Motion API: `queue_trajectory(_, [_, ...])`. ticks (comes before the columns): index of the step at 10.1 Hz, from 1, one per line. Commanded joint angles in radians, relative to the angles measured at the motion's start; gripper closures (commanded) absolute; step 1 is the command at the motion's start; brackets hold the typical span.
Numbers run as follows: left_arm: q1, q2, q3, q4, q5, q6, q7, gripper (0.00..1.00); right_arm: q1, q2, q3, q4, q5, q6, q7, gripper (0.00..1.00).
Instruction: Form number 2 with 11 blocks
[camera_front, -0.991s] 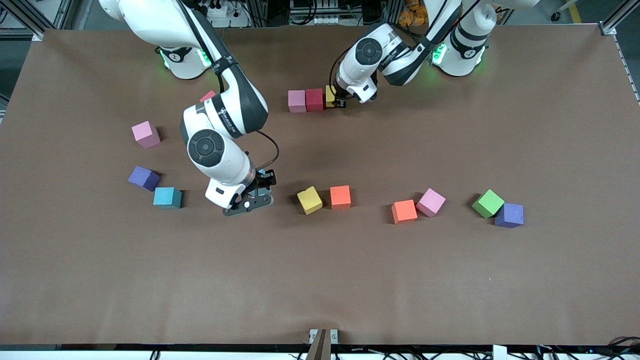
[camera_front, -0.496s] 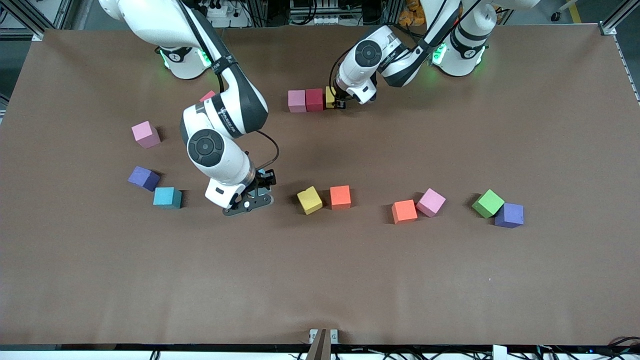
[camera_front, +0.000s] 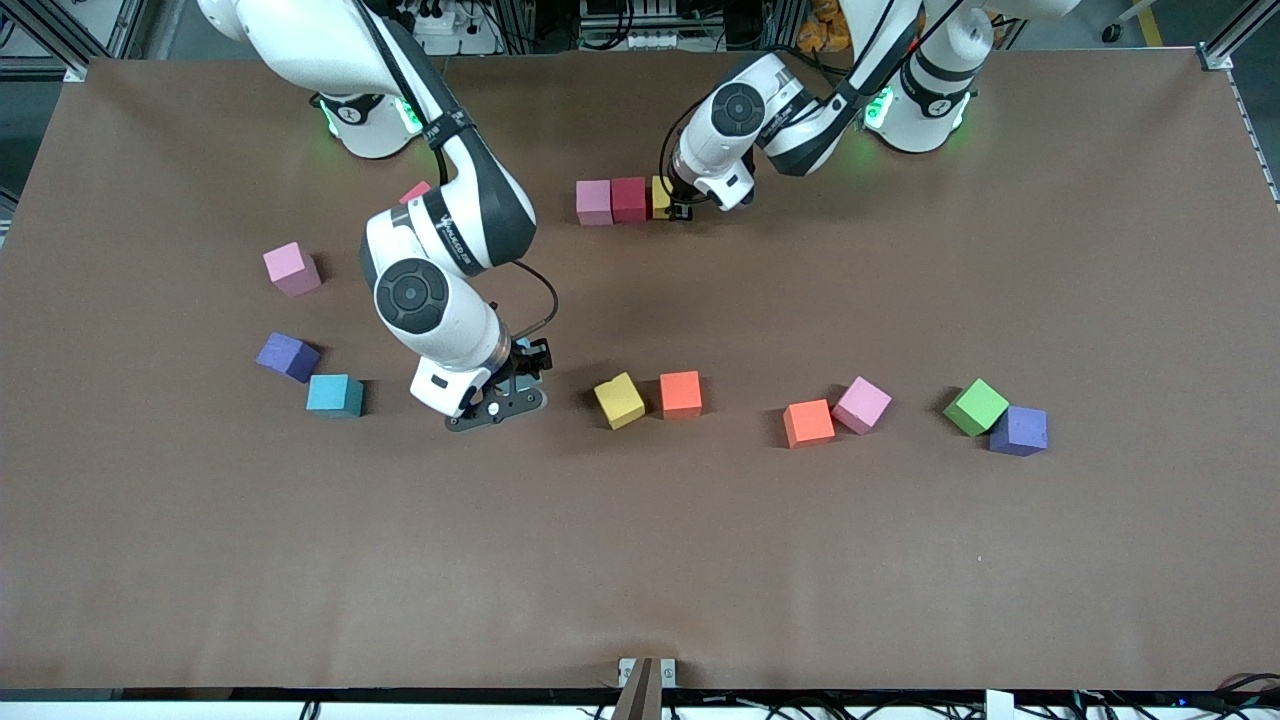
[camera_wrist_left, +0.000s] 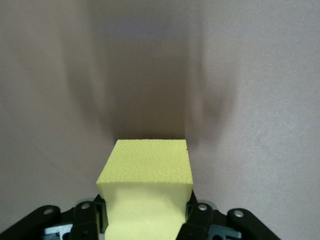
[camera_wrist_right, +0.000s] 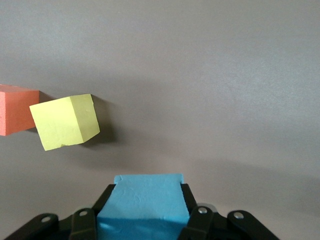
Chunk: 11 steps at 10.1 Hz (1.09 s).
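Left wrist view: your left gripper (camera_wrist_left: 147, 220) clamps the yellow cube (camera_wrist_left: 146, 175); seat it flush beside the crimson cube (camera_front: 629, 199). Your right gripper (camera_wrist_right: 142, 222) grasps a light-blue cube (camera_wrist_right: 144, 202).

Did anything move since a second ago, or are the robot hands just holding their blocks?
Nothing visibly moved. The left gripper stays shut on the yellow block beside the red block. The right gripper stays shut on a blue block.

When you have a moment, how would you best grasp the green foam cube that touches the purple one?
Come straight down on the green foam cube and pinch the two flat side faces clear of the purple foam cube, with the fingers turned to match its rotated pose.
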Motion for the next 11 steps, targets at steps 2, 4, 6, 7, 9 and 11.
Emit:
queue_trajectory(2, [-0.027,0.003,0.016,0.007,-0.027,0.018,0.000,0.81,-0.001,-0.030,0.003,-0.027,0.010,-0.007,0.014,1.00])
queue_trajectory(4, [-0.035,0.003,0.016,0.013,-0.027,0.018,-0.001,0.81,-0.001,-0.032,0.003,-0.033,0.010,-0.007,0.013,1.00])
queue_trajectory(6, [-0.038,0.009,0.016,0.013,-0.027,0.018,0.000,0.81,-0.001,-0.033,0.003,-0.033,0.010,-0.006,0.014,1.00])
queue_trajectory(7, [-0.043,0.011,0.016,0.015,-0.027,0.018,-0.001,0.80,-0.001,-0.035,0.004,-0.033,0.010,-0.007,0.014,1.00])
queue_trajectory(9, [-0.059,0.027,0.029,0.029,-0.027,0.018,0.000,0.78,-0.001,-0.035,0.003,-0.033,0.010,-0.007,0.014,1.00])
queue_trajectory(11, [-0.063,0.031,0.043,0.032,-0.026,0.018,0.000,0.75,-0.001,-0.035,0.003,-0.036,0.010,-0.007,0.013,1.00])
